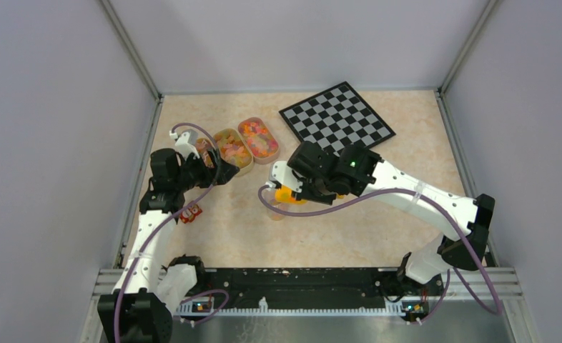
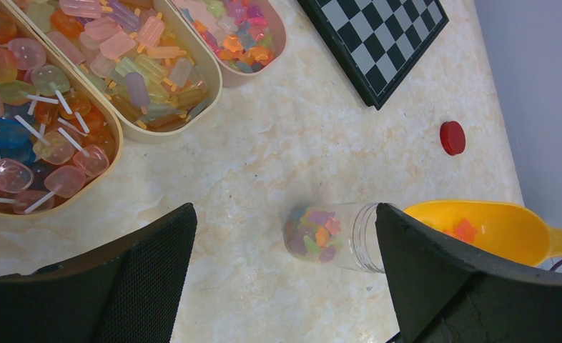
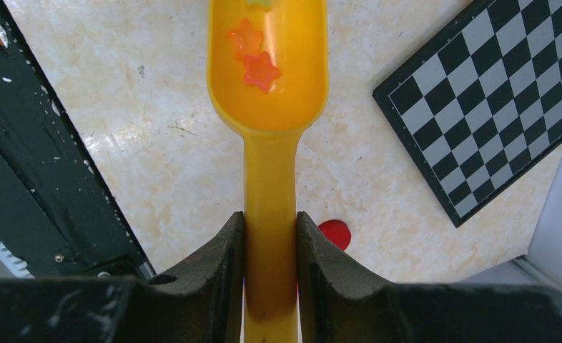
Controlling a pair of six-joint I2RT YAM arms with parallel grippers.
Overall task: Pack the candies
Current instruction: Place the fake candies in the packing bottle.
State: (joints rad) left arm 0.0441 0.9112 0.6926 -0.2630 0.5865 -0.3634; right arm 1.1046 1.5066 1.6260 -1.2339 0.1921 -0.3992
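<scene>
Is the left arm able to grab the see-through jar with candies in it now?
Probably yes. The left gripper is open, and the clear jar sits on the table ahead of it with nothing in between. Only the yellow scoop, held by the right gripper, crowds the jar's mouth.

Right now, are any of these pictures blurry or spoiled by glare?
Top view: even, soft light, no hard shadows on the table. Left wrist view: jar clear, the near black fingers dark. Right wrist view: scoop sharp, faint sheen on the table left of it.
</scene>
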